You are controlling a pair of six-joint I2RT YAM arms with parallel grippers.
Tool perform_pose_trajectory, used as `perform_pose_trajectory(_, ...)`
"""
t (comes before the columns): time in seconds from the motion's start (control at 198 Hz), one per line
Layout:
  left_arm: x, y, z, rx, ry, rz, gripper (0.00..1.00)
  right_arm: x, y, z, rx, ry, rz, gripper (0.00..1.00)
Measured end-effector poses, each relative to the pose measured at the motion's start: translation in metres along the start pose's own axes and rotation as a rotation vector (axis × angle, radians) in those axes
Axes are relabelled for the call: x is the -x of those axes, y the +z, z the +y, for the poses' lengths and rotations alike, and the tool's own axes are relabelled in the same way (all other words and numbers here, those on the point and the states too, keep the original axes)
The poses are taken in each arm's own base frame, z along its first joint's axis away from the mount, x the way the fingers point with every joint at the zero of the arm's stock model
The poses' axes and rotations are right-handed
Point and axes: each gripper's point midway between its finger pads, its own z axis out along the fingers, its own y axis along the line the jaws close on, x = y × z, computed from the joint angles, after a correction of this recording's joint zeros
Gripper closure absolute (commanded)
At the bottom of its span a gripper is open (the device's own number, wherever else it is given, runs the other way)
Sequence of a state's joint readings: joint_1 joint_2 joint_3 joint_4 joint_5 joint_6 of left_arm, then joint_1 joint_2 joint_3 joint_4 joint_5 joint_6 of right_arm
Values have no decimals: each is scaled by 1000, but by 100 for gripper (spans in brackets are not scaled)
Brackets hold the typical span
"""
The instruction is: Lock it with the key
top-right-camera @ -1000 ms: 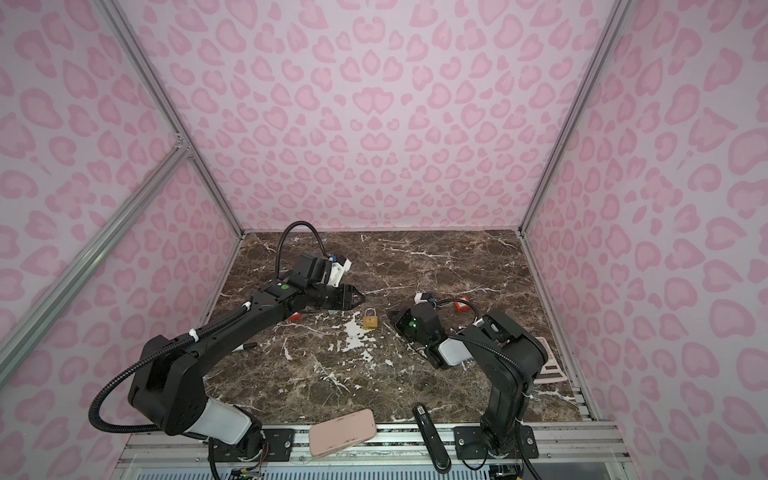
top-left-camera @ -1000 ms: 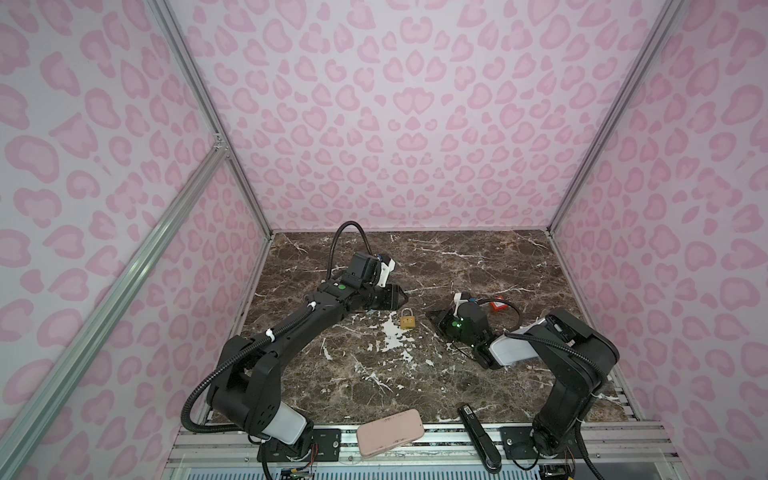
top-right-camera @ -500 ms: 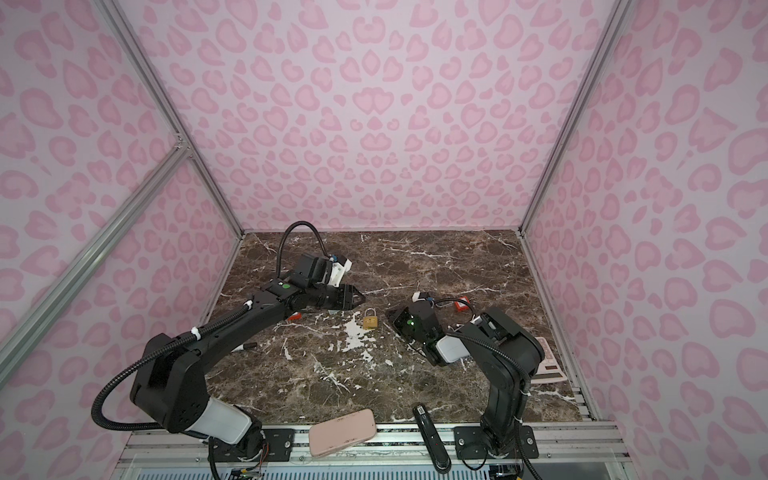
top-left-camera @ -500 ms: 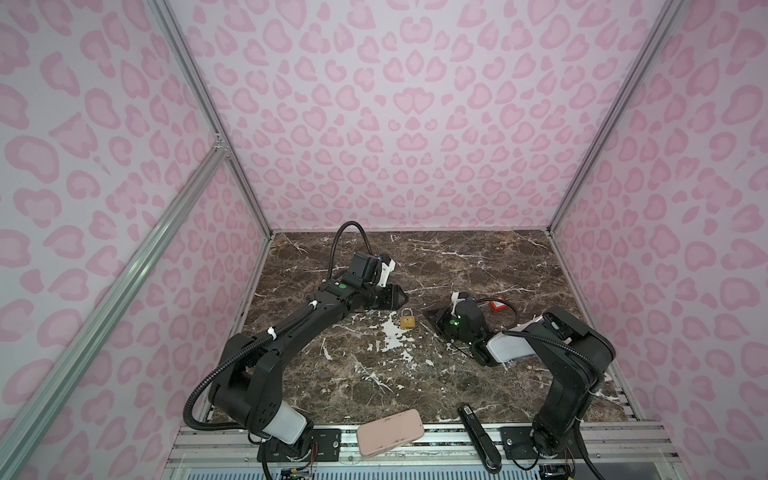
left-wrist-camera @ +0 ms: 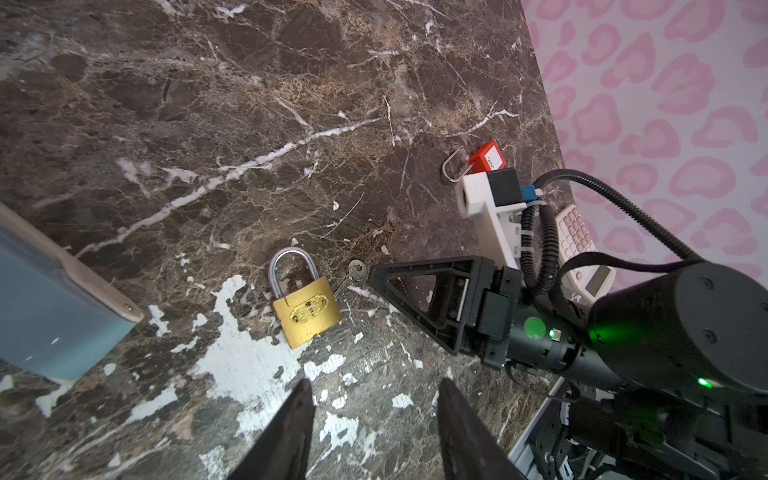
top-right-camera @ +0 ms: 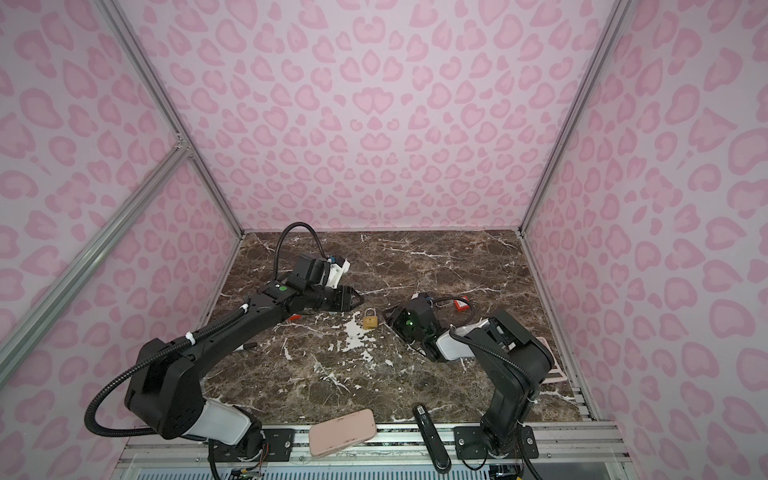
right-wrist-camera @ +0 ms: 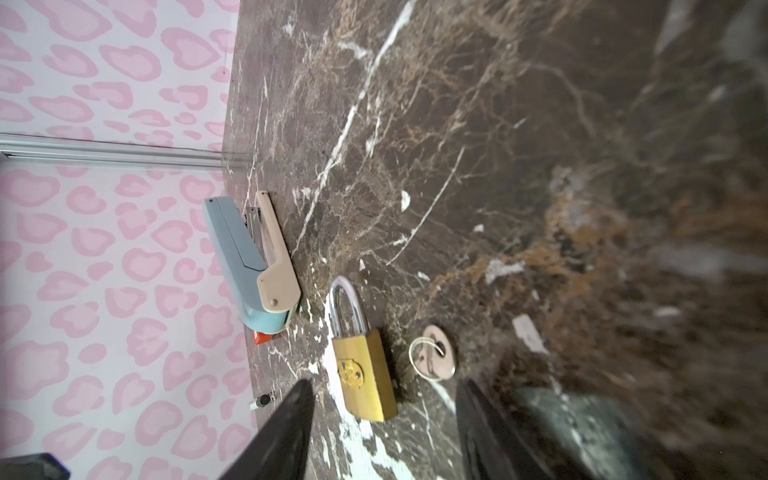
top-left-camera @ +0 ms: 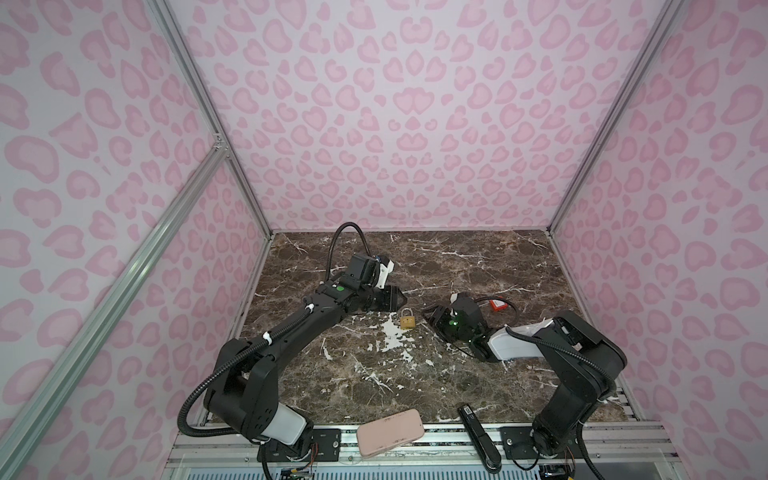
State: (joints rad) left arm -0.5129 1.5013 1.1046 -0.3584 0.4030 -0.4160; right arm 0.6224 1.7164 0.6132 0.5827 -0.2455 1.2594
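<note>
- I see the gold padlock (top-left-camera: 407, 318) lying flat near the middle of the marble table (top-left-camera: 478, 257).
- Its silver loop looks pushed down into the gold body on both sides.
- The key (left-wrist-camera: 356, 270) has a small ring on it. It lies on the table just beside the gold padlock, on the side where my right arm is.
- I cannot tell if the tip of the key touches the lock.
- My left gripper (left-wrist-camera: 374, 386) is let go. Its two fingers stand apart and there is nothing between them.
- In a top view the left gripper (top-left-camera: 395, 297) sits well above the table, near the gold padlock, on its left side and pointing at it.
- My right gripper (right-wrist-camera: 385, 386) is let go too. Its fingers are far apart and they hold nothing.
- In the right wrist view the gold padlock (right-wrist-camera: 363, 370) and the key (right-wrist-camera: 436, 357) both lie just in front of those fingers.
- From the left wrist camera, the tip of the right gripper is just beside the round head of the key.
- A blue and tan stapler (right-wrist-camera: 249, 257) lies a little left of the gold padlock.
- A red padlock (top-left-camera: 498, 304) lies behind the right gripper, and a pink calculator (left-wrist-camera: 577, 245) sits by the right wall.
- A pink case (top-left-camera: 390, 432) and a long black tool (top-left-camera: 478, 436) lie at the front edge.
</note>
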Motion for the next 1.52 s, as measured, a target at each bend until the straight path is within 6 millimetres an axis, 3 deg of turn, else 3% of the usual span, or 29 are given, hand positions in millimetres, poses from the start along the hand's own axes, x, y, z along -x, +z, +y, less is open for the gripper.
perform_pose_trajectory(0.166, 0, -3, 2, 8, -1, -6, 50, 4, -8, 1, -22, -34, -22, 38)
perform_pose_trajectory(0.353, 3, -6, 2, 11, -3, -17, 50, 22, -1, 1, -34, -50, -23, 39)
perform_pose_trajectory(0.454, 3, -6, 3, 11, -4, -18, 50, 31, 6, 14, -12, -76, -13, 48)
perform_pose_trajectory(0.6, 3, -7, 3, 11, -4, -19, 50, 32, 16, 26, -7, -113, 23, 70)
perform_pose_trajectory(0.897, 4, -7, 3, 12, -5, -20, 50, 27, 28, 14, -101, -174, 96, 92)
perform_pose_trajectory(1.235, 2, -7, 4, 13, -6, -18, 50, 15, 34, -6, -181, -198, 176, 93)
perform_pose_trajectory(1.517, -3, -6, 7, 18, -12, -8, 50, 6, 26, -19, -205, -198, 207, 93)
